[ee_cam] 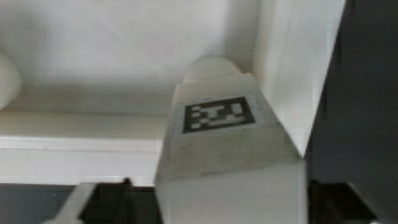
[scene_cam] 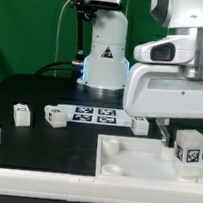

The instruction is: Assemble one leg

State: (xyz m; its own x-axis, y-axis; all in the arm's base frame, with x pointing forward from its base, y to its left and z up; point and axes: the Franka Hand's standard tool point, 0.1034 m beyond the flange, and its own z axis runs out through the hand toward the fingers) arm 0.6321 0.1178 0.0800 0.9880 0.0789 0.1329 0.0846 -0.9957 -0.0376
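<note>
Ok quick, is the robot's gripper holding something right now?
The gripper: jaws closing, not yet holding the leg.

You're looking at marker board (scene_cam: 93,115) lying before robot base (scene_cam: 103,60). Second leg (scene_cam: 55,116) sitting at its end on exterior view's left, third leg (scene_cam: 23,113) lying further right, apart. Plate (scene_cam: 134,155) lying nearer camera, toward exterior view's right. Leg (scene_cam: 188,150) standing on plate, between gripper (ee_cam: 217,192) fingers.
</note>
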